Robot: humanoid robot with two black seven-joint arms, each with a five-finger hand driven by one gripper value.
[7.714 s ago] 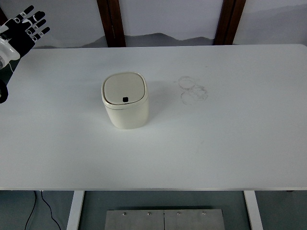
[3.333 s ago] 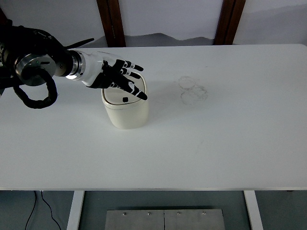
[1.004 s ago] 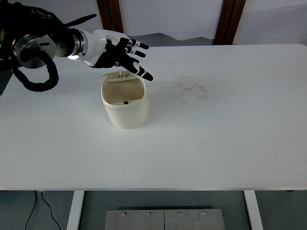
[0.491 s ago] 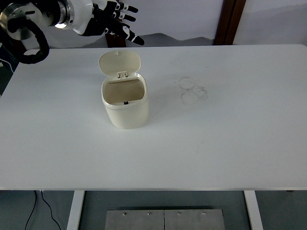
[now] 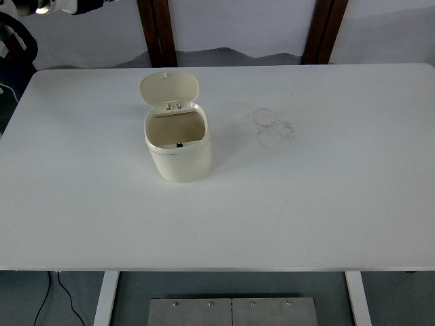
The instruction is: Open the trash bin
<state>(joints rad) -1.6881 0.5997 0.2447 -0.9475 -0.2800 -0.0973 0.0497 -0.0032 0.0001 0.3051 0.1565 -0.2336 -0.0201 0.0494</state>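
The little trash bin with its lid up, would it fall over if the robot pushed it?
Probably it would slide first: the trash bin looks squat with a flat base on the smooth table. It looks empty inside, so likely light. A push high up on the raised lid might tip it backward.

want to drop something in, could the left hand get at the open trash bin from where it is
Probably yes. The trash bin stands alone on the table with its lid hinged up, nothing beside or above it. The left arm sits at the top left corner, hand out of frame.
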